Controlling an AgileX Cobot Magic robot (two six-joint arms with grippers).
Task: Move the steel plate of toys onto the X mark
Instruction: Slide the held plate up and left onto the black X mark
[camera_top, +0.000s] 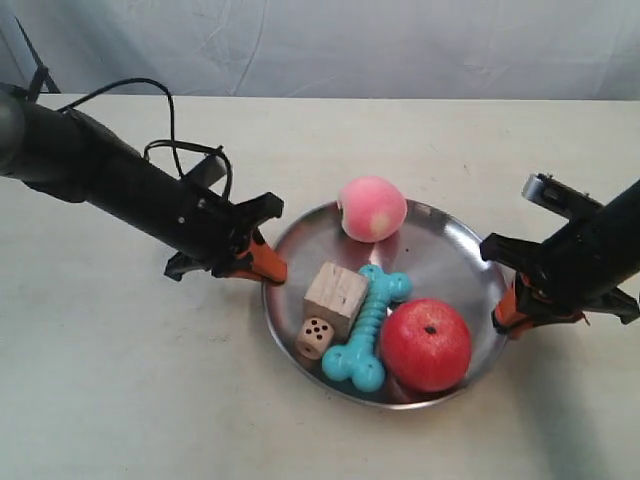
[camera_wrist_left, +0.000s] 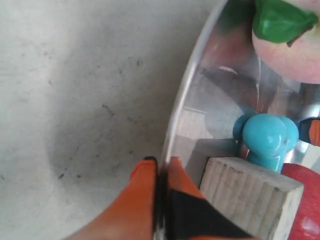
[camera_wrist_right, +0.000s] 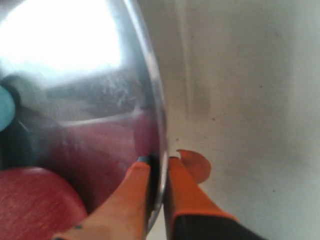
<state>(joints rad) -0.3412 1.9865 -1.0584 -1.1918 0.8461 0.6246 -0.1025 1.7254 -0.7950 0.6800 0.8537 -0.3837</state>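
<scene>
The steel plate (camera_top: 445, 250) is held up off the table and holds the pink peach (camera_top: 372, 208), red apple (camera_top: 426, 343), turquoise bone (camera_top: 368, 326), wooden cube (camera_top: 336, 294) and die (camera_top: 314, 338). My left gripper (camera_top: 270, 268) is shut on the plate's rim (camera_wrist_left: 187, 95) beside the cube (camera_wrist_left: 250, 197), one orange finger inside and one outside (camera_wrist_left: 161, 162). On the opposite side, my right gripper (camera_top: 503, 318) is shut on the rim (camera_wrist_right: 150, 90) next to the apple (camera_wrist_right: 35, 200), its fingers (camera_wrist_right: 159, 161) straddling the edge. The X mark is not in view.
A pale table (camera_top: 120, 380) stretches around the plate on all sides. A black cable (camera_top: 170, 130) loops above the left arm. A white cloth backdrop (camera_top: 330, 45) closes off the far edge.
</scene>
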